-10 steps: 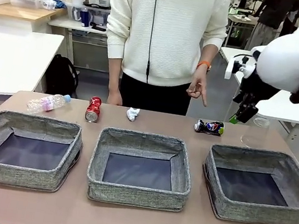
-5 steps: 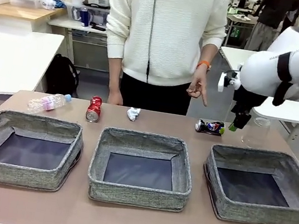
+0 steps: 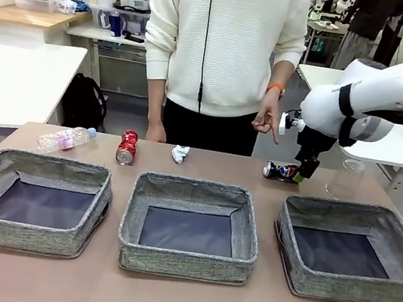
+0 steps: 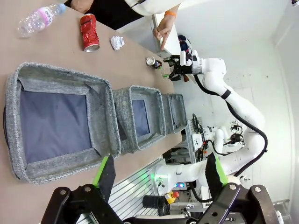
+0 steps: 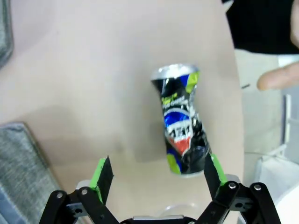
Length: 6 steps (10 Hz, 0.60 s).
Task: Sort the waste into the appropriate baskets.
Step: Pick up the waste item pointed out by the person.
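Along the far side of the table lie a clear bottle (image 3: pixel 65 138), a red crushed can (image 3: pixel 126 147), a white paper wad (image 3: pixel 179 153), a dark can (image 3: pixel 282 171) and a clear plastic (image 3: pixel 345 178) cup. Three grey baskets stand in front of them: left (image 3: pixel 22 234), middle (image 3: pixel 183 262) and right (image 3: pixel 351 289). My right gripper (image 3: pixel 306 169) hangs open just above the dark can's right end. In the right wrist view the dark can (image 5: pixel 182 126) lies ahead of the open right gripper (image 5: pixel 156 172), towards its right finger. My left gripper (image 4: pixel 159 172) is open and holds nothing, well back from the left basket (image 4: pixel 100 116).
A person stands at the far side, one hand (image 3: pixel 268 123) pointing a finger down near the dark can. That fingertip (image 5: pixel 275 77) shows beside the can in the right wrist view. A corner of the right basket (image 5: pixel 23 163) lies close to my right gripper.
My right arm has swung left and down, bringing its open gripper to the dark can. The waste, the baskets and the person's hand have stayed put.
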### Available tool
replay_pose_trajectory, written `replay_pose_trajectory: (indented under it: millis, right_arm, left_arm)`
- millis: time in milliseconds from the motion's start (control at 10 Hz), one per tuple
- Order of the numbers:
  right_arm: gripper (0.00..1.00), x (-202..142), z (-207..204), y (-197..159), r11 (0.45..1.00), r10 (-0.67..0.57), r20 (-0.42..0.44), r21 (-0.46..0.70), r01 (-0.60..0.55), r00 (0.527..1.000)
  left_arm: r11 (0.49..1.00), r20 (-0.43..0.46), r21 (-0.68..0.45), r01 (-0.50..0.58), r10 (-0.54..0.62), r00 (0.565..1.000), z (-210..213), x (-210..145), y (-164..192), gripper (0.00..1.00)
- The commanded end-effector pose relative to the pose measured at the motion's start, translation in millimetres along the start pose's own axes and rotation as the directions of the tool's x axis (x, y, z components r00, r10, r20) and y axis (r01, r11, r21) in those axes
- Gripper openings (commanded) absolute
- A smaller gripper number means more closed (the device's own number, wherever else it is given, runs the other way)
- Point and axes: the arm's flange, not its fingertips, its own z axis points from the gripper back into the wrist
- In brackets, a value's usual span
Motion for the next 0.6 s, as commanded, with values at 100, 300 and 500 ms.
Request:
replay_pose_trajectory:
  millis: [100, 300, 500]
  right_arm:
    - [1.0, -5.7, -24.0, -16.3, 0.998, 0.067, 0.111, -0.015, -0.066, 0.992]
    - [1.0, -6.0, -37.9, -21.6, 0.997, 0.073, 0.106, -0.001, -0.073, 0.992]
    - [1.0, -7.5, -46.9, -25.3, 0.999, 0.048, 0.108, 0.018, -0.05, 0.993]
  left_arm:
    - [1.0, 0.007, -0.016, 0.024, -0.024, 1.0, -0.3, 1.1, -1.3, 1.0]
    - [1.0, 0.007, -0.016, 0.024, -0.024, 1.0, -0.3, 1.1, -1.3, 1.0]
    - [1.0, 0.007, -0.016, 0.024, -0.024, 1.0, -0.3, 1.1, -1.3, 1.0]
